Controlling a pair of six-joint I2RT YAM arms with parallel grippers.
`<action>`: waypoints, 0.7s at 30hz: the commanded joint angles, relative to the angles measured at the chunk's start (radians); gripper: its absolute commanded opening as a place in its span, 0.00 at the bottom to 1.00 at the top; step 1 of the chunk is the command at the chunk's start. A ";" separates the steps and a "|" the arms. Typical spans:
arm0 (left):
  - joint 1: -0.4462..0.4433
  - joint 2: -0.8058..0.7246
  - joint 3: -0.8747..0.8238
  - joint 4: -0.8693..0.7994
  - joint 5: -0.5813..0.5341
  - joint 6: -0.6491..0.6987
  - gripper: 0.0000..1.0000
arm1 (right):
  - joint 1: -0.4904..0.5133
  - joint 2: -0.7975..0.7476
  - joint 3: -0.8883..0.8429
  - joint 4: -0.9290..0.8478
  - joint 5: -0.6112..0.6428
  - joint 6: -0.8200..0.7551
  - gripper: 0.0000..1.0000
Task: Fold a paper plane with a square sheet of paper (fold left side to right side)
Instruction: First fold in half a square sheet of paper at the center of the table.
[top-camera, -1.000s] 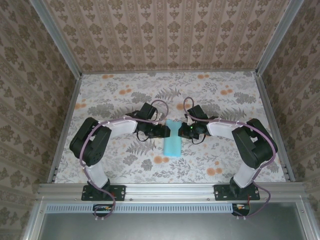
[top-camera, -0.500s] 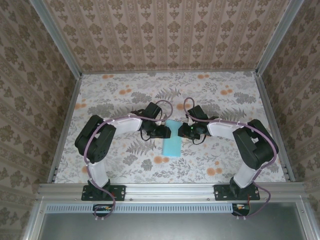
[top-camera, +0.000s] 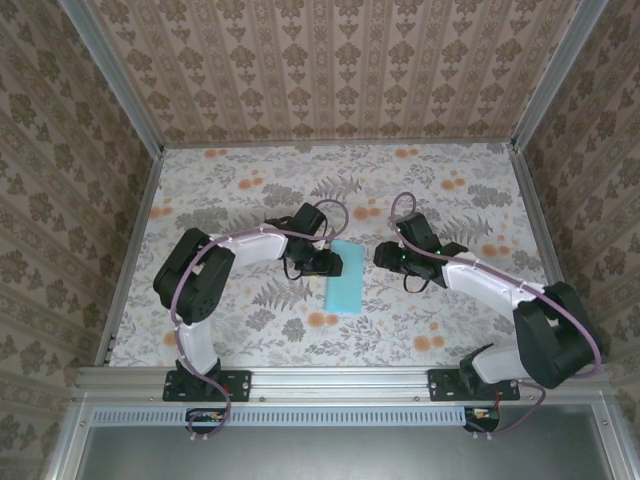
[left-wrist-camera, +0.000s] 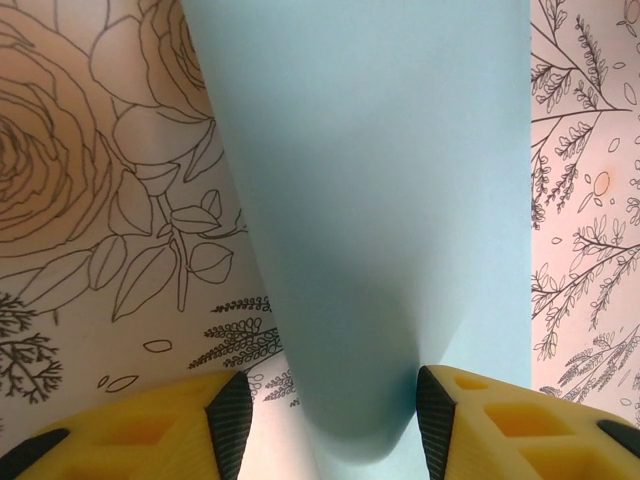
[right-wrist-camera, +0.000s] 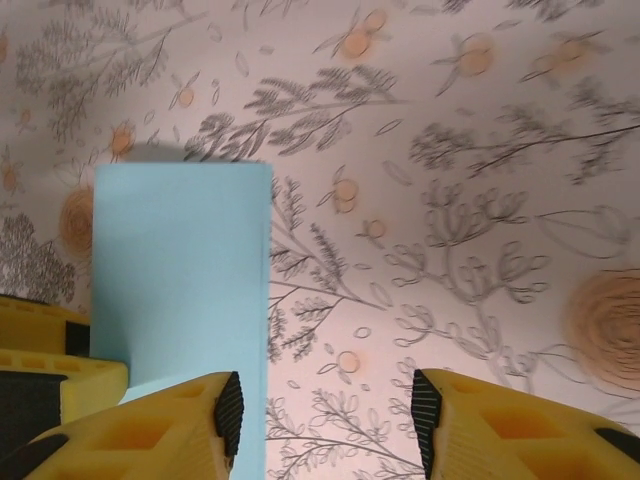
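Top external view: the thin light cyan-blue square sheet of paper (top-camera: 346, 279) lies doubled into a tall narrow rectangle at mid-table on the floral-printed table cover (top-camera: 250, 190), between the two arms. The left gripper (top-camera: 328, 263) touches the rectangle's left long edge; the right gripper (top-camera: 382, 255) hangs just beside the right edge, apart from it.

Left wrist view: the yellow fingers (left-wrist-camera: 228, 428) stand spread, with part of the sheet's folded edge between them. That edge reads as a soft rounded bulge rather than a flat crease. The jaws do not appear to pinch it.

Right wrist view: the right jaws are parted with only table cover in the gap, and the rectangle lies flat to their left.

Step in hand, as judged: the left-to-right half fold is laid over but not yet sharpened along its folded edge. The next move calls for pressing that rounded edge flat along its length while the free edges stay aligned. A sideways push could slide the light sheet and skew the fold.
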 joint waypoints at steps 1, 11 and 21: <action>-0.034 0.070 0.009 0.002 -0.008 0.032 0.52 | -0.013 -0.064 -0.027 -0.034 0.080 0.011 0.53; -0.041 0.093 0.022 0.006 -0.019 0.007 0.52 | -0.025 -0.137 -0.051 -0.060 0.099 0.009 0.55; -0.044 0.114 0.035 0.004 -0.019 -0.009 0.53 | -0.028 -0.152 -0.063 -0.066 0.099 0.009 0.55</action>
